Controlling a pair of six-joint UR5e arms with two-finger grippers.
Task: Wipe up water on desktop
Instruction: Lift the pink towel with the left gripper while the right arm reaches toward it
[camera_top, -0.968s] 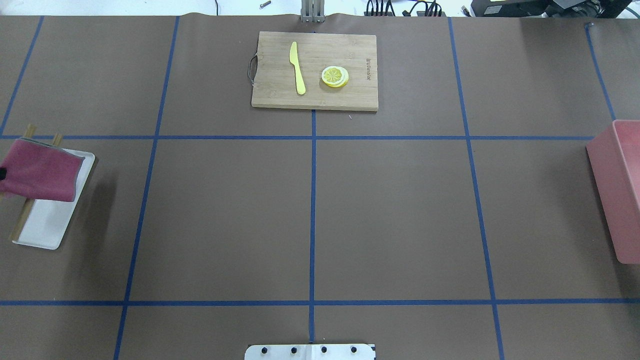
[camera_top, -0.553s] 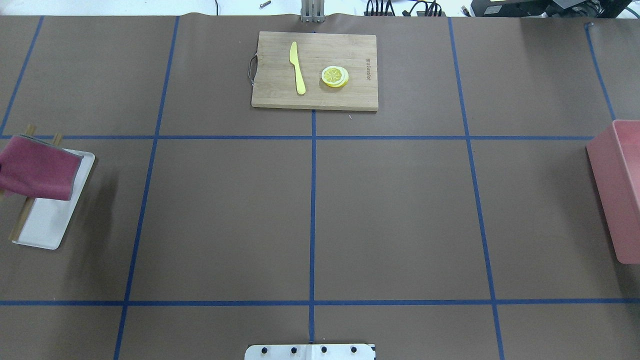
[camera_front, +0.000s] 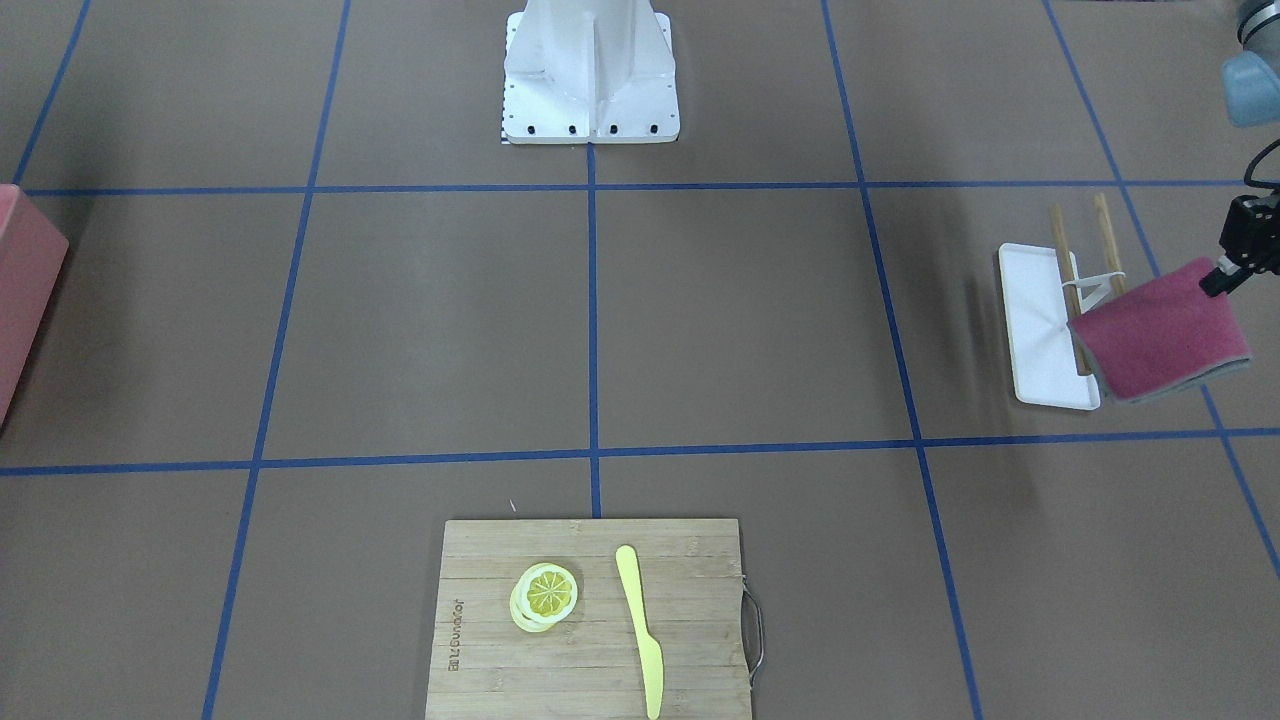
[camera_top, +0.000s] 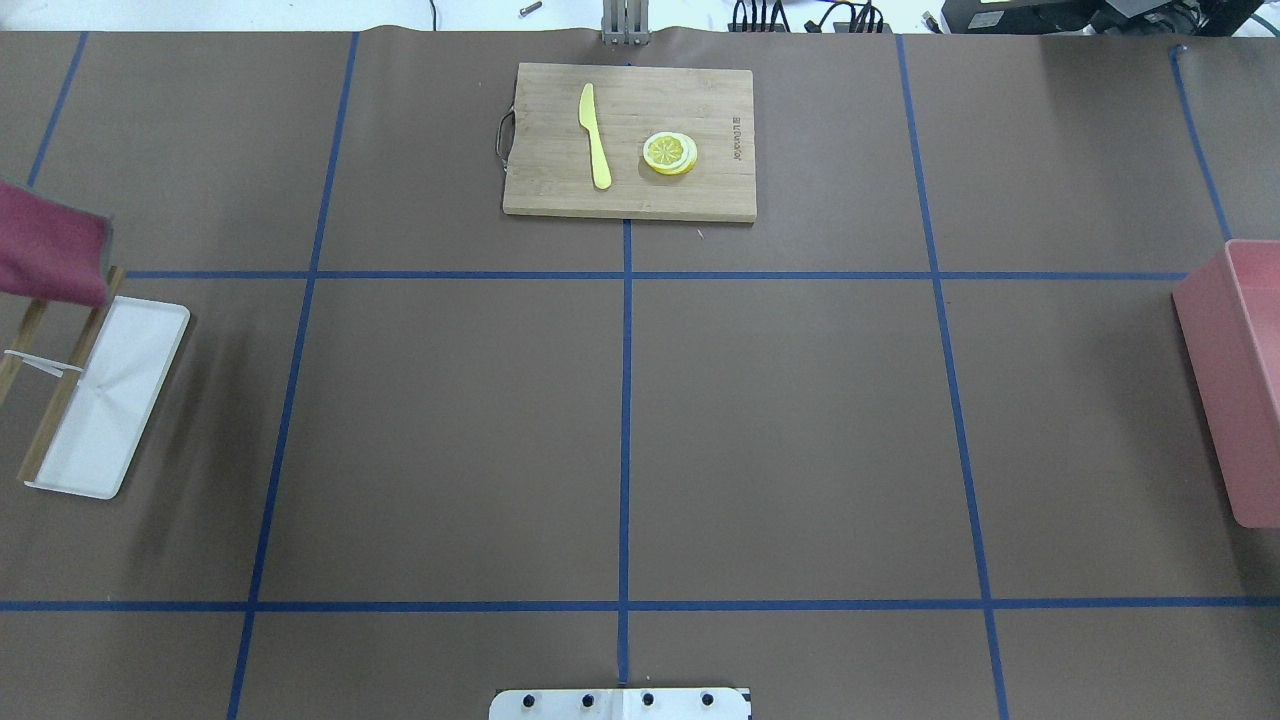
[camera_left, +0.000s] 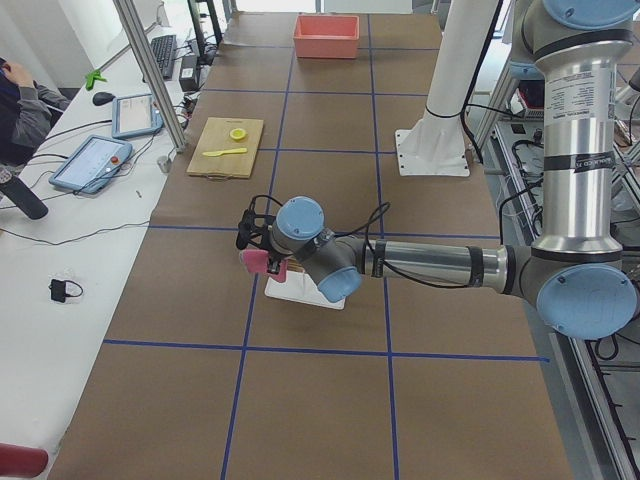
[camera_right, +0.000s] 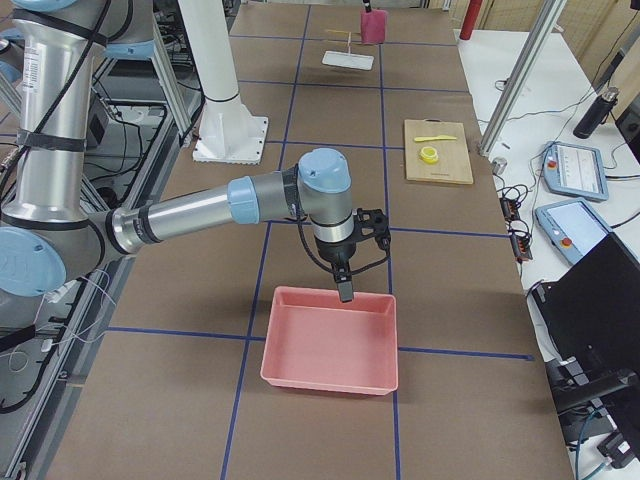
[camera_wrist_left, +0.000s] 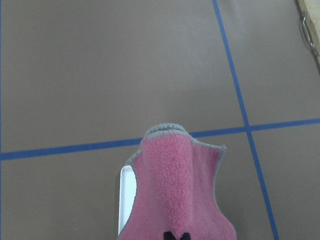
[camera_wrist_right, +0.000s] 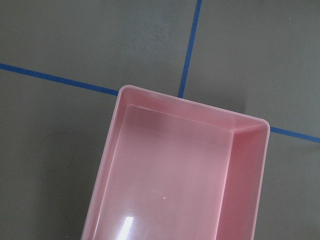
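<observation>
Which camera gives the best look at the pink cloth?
The exterior front-facing view: the whole pink cloth hangs from the left gripper, unobstructed. Overhead crops it at the edge, the left wrist view shows only part close up, and both side views show it small.

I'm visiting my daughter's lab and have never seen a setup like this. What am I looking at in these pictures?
It is a robot with two jointed arms at a brown desktop marked by blue tape. Two cameras look down on the table, from behind and in front of the robot; two look along it, one from each end; one rides on each wrist. The left arm's fingers are pinched on a pink cloth, held in the air near a white tray. The right arm's fingers hang over a pink bin; whether they are open is unclear. A cutting board carries a yellow knife and lemon slices. I see no water.
</observation>
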